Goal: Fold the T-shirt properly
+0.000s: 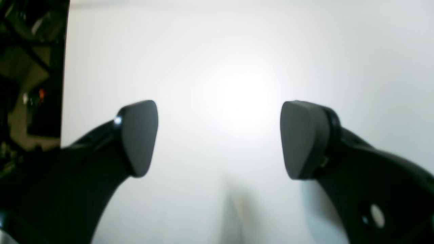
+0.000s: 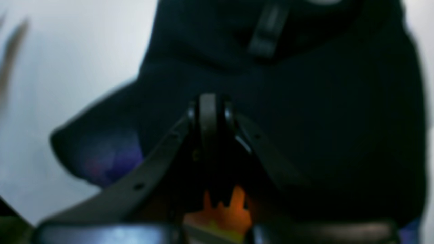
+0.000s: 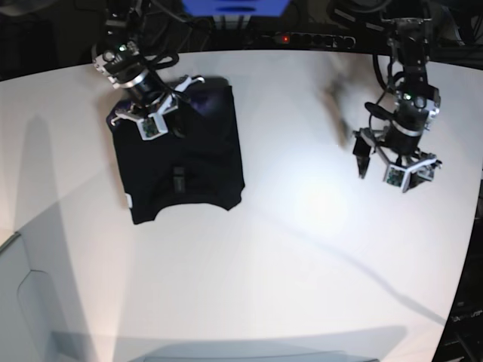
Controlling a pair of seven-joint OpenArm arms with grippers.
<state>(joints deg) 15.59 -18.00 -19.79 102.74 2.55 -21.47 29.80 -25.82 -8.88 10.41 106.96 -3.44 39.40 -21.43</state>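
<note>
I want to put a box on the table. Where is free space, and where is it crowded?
Free: the wide white table between the T-shirt and the left gripper, and all the near part below them. Crowded: the far corner where the right gripper is shut on the shirt's edge.

Folded black T-shirt on table

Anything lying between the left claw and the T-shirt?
Nothing: the base view shows only bare white table between the left claw and the T-shirt.
</note>
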